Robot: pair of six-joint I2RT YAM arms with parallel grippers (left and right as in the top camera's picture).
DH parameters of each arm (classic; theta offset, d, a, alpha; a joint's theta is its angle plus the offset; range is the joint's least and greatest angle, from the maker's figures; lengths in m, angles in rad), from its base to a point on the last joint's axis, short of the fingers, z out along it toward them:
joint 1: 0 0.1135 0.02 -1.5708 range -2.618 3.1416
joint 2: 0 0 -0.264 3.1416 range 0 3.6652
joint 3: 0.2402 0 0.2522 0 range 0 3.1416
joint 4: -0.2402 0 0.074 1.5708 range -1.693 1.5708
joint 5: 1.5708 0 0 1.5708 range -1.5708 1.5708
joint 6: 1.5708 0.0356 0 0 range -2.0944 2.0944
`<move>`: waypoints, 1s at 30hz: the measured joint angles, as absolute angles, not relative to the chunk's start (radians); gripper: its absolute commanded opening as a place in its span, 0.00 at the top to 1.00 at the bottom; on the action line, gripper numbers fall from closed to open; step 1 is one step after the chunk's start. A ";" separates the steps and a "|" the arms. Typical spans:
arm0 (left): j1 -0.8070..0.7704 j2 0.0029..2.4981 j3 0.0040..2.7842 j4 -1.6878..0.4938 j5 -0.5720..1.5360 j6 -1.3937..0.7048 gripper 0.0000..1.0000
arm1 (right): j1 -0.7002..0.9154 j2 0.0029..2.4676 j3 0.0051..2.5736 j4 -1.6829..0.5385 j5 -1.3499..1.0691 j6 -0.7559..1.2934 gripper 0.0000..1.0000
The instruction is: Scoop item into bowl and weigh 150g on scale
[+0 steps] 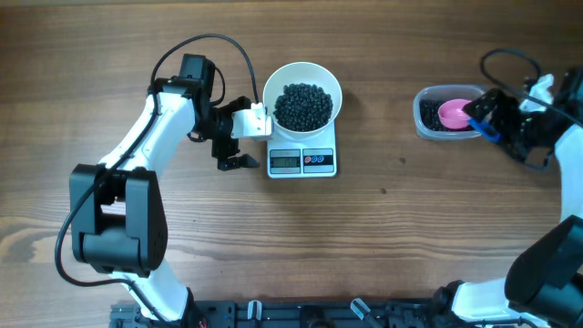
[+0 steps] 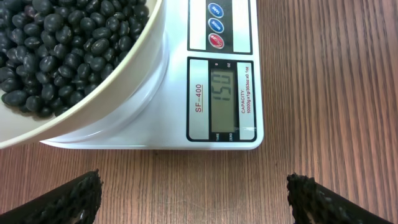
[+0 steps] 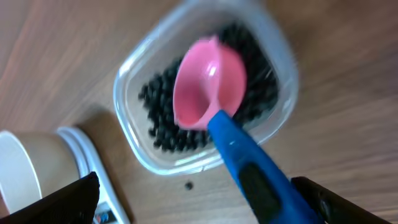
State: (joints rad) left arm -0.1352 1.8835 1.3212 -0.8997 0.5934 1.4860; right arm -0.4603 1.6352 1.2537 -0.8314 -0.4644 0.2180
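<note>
The white bowl [image 1: 270,91] stands on the scale [image 1: 330,137], heaped with the black beans [image 1: 303,106]. In the left wrist view the bowl [image 2: 124,81] and beans [image 2: 62,50] fill the upper left, and the scale [image 2: 168,118] shows 150 on its display. My left gripper [image 1: 250,133] [image 2: 194,199] is open just left of the scale, with bare wood between its fingers. My right gripper [image 1: 510,123] [image 3: 205,202] is open at the far right. The scoop's blue handle [image 3: 249,168] lies loose between its fingers, and the pink scoop [image 3: 208,84] rests in the tub.
A clear plastic tub [image 1: 424,114] [image 3: 130,106] at the right holds leftover beans under the scoop. One stray bean [image 3: 188,185] lies on the wood beside it. The bowl [image 3: 18,168] and a corner of the scale [image 3: 81,149] show at the left of the right wrist view.
</note>
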 measured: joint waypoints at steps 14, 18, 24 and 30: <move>-0.135 1.884 1.321 -0.899 0.593 1.486 0.00 | -0.497 1.639 1.465 -0.570 -0.505 0.286 0.00; -0.135 1.884 1.321 -0.900 0.593 1.486 0.00 | -0.374 1.639 1.672 -0.689 -0.537 0.271 0.00; -0.135 1.884 1.321 -0.900 0.593 1.486 0.00 | -0.163 1.684 1.689 -0.889 -0.517 0.248 0.00; -0.135 1.884 1.321 -0.900 0.593 1.486 0.00 | -0.079 1.767 1.686 -0.935 -0.463 0.249 0.00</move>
State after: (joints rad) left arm -0.1352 1.8835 1.3212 -0.8997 0.5934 1.4860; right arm -0.0792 1.7672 1.6855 -0.9352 -0.4625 0.2485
